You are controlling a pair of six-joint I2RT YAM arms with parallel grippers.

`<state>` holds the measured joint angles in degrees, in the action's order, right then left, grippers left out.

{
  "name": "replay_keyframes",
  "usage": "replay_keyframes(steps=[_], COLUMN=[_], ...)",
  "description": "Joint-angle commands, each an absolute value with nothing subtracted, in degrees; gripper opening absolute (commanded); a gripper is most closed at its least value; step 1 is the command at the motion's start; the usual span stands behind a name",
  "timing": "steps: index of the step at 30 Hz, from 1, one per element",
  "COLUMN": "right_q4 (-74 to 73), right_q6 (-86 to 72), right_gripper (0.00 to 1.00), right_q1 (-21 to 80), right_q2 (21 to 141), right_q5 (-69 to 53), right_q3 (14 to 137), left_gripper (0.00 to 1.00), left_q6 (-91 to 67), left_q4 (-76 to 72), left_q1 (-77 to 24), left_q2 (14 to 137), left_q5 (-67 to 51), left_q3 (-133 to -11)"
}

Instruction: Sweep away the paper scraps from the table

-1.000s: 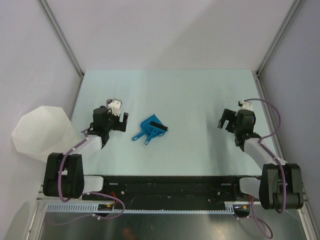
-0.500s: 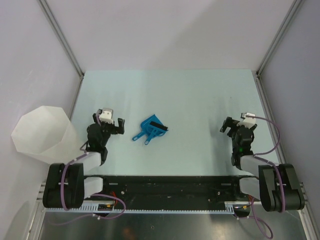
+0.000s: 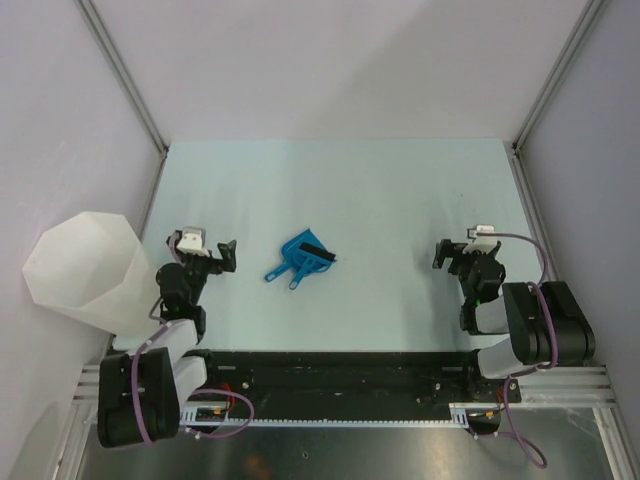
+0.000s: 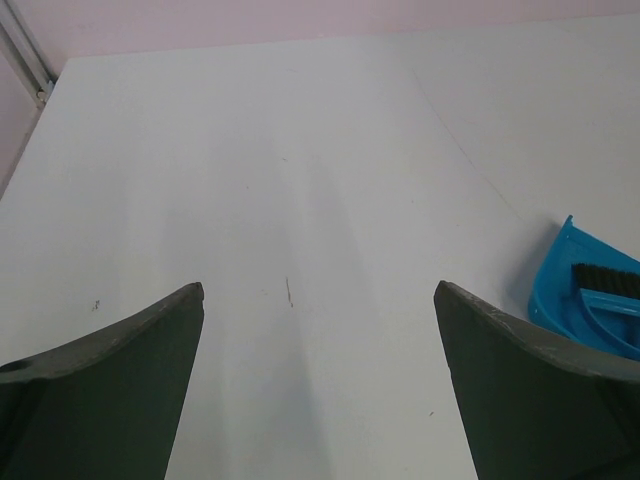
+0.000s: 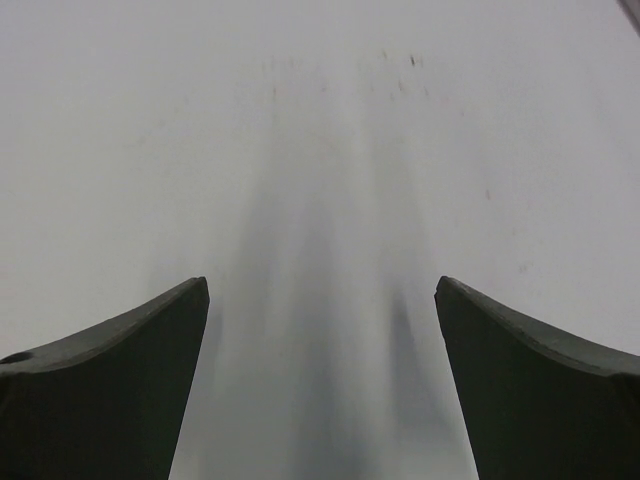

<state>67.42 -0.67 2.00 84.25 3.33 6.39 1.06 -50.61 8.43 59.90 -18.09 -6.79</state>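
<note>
No paper scraps show on the pale mint-green table [image 3: 380,190] in any view. A blue dustpan with a black-bristled brush lying in it [image 3: 303,256] rests on the table left of centre; it also shows at the right edge of the left wrist view [image 4: 592,300]. My left gripper [image 3: 205,252] is open and empty, raised near the table's left side, left of the dustpan. My right gripper [image 3: 458,252] is open and empty near the right side. Both wrist views show wide-apart dark fingers [image 4: 120,390] [image 5: 110,390] over bare table.
A translucent white faceted bin [image 3: 85,265] stands off the table's left edge, next to the left arm. Metal frame posts [image 3: 125,75] rise at the back corners. A black rail [image 3: 340,370] runs along the near edge.
Both grippers have turned. The left gripper moved slightly left and up; the right gripper stayed in about the same place. The dustpan and brush have not moved.
</note>
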Motion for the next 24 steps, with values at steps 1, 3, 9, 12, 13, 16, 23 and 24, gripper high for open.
replay_keyframes(steps=[1, 3, 9, 12, 13, 16, 23, 24], right_q4=[65.70, 65.55, 63.02, 61.62, 60.92, 60.03, 60.20, 60.21], right_q6=[0.70, 0.62, 0.44, 0.26, -0.95, -1.32, -1.32, -1.32], right_gripper=[1.00, 1.00, 1.00, 1.00, 1.00, 1.00, 1.00, 1.00], right_q1=[0.53, 0.44, 0.44, 0.44, 0.44, 0.44, 0.53, 0.44], right_q2=[83.33, 84.89, 84.29, 84.81, 84.81, 84.73, 84.90, 84.90], right_q5=[-3.34, -3.51, -2.12, -0.26, 1.48, 2.37, 2.37, 2.37], right_q3=[12.29, 13.71, 14.41, 15.81, 16.17, 16.26, 16.26, 16.26], left_gripper=[1.00, 1.00, 1.00, 1.00, 1.00, 1.00, 1.00, 1.00], left_q6=[-2.63, -1.85, -4.22, -2.74, -2.46, -0.10, 4.04, 4.22], left_q4=[-53.79, -53.79, -65.00, -73.84, -73.57, -73.65, -75.76, -75.76], left_q1=[11.07, 11.43, 10.81, 9.93, 9.24, 4.60, -1.14, -1.14], left_q2=[58.27, 58.62, 71.59, 73.32, 72.78, 73.47, 76.47, 76.46], left_q5=[-22.41, -21.63, -22.67, -25.40, -24.36, -18.39, -8.00, -8.00], left_q3=[-5.89, -6.24, -8.36, -6.34, -5.81, -5.28, -5.36, -5.36])
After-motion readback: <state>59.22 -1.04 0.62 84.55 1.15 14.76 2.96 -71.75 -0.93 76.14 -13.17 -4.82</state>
